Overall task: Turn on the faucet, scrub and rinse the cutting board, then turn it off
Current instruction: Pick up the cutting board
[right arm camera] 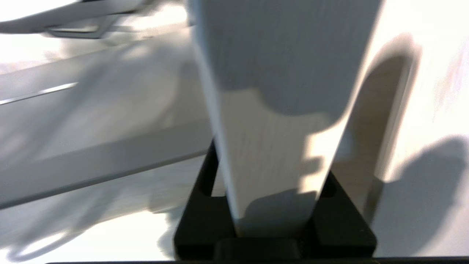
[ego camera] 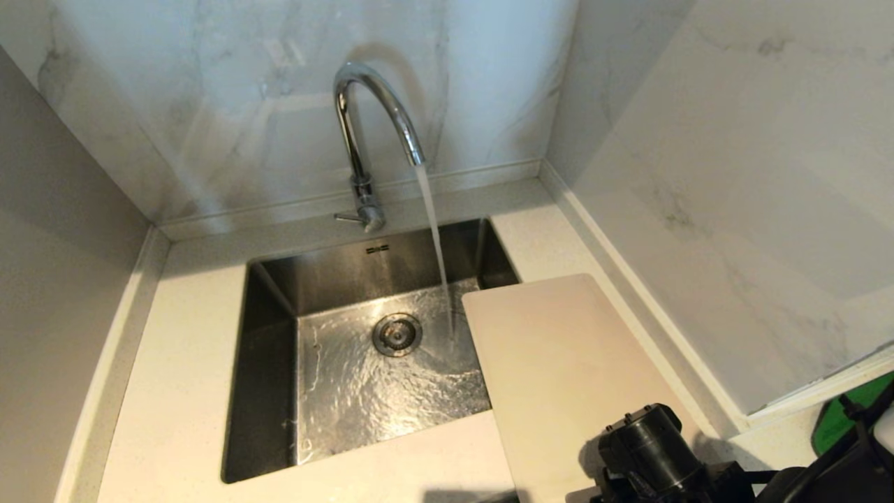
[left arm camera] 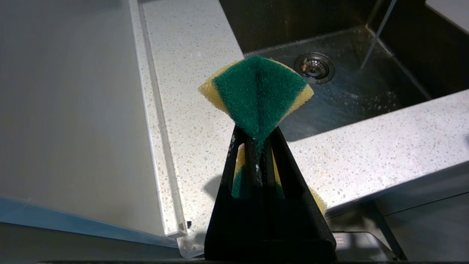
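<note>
Pale speckled countertop (ego camera: 188,391) meets marble walls in a corner around a steel sink (ego camera: 370,370). The cutting board (ego camera: 559,377) lies on the counter straight ahead of the right gripper (right arm camera: 274,205), its far corner overhanging the sink; that gripper's fingers are clamped on its near edge. Beyond the board, the faucet (ego camera: 363,126) pours water (ego camera: 436,244) into the basin. The left gripper (left arm camera: 262,146), short of the sink, pinches a green-and-yellow sponge (left arm camera: 258,91).

One faucet (ego camera: 370,133), one sink (ego camera: 279,293) with one drain (ego camera: 397,334). One cutting board (ego camera: 559,370), one sponge (left arm camera: 258,91). Apparently two grippers: left (left arm camera: 261,146), right (right arm camera: 273,205).
</note>
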Tool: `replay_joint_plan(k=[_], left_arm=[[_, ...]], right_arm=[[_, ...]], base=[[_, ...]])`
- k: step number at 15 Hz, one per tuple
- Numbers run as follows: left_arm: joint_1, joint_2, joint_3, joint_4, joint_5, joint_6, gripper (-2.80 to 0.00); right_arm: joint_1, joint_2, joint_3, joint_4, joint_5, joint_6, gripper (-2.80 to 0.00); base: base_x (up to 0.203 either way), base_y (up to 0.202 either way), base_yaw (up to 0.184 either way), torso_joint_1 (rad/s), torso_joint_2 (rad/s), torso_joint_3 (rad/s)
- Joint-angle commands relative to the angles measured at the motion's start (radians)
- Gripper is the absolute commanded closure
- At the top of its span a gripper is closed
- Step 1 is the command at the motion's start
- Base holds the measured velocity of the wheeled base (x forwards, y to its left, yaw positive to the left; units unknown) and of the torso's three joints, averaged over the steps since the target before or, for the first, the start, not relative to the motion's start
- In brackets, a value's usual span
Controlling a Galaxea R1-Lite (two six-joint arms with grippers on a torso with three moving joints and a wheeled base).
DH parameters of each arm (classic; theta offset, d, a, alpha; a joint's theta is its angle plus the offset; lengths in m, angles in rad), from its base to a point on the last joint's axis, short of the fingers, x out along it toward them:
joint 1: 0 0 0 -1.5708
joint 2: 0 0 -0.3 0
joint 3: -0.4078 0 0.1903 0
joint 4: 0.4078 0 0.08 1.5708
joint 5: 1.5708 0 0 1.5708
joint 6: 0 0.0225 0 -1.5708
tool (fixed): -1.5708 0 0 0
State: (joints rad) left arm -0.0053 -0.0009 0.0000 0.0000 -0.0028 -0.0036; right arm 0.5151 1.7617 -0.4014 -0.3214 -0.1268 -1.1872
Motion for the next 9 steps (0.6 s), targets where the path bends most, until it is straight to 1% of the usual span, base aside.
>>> replay_joint_plan(k=[1,4,6,9], left_arm=[[-0.001,-0.001,0.002,0.000,0.000,-0.001,0.00],[-0.001,-0.001,0.002,0.000,0.000,-0.001,0.00],[-0.001,-0.001,0.002,0.000,0.000,-0.001,0.00],[-0.001,-0.001,0.002,0.000,0.000,-0.001,0.00]], right_arm=[[0.000,-0.011,-0.012,-0.044,-0.021,-0.023,0.00],[0.000,-0.045,-0.021,-0.087,-0.028,-0.047,0.00],[-0.001,-0.074,-0.026,-0.087,-0.046,-0.079,0.00],[-0.001,-0.094,-0.040,-0.082,-0.070,-0.098,0.00]], base=[[0.000,0.000,0.000,0.000,0.00,0.000],[0.000,0.000,0.000,0.000,0.00,0.000],[0.000,0.000,0.000,0.000,0.00,0.000],[0.000,0.000,0.000,0.000,0.00,0.000]])
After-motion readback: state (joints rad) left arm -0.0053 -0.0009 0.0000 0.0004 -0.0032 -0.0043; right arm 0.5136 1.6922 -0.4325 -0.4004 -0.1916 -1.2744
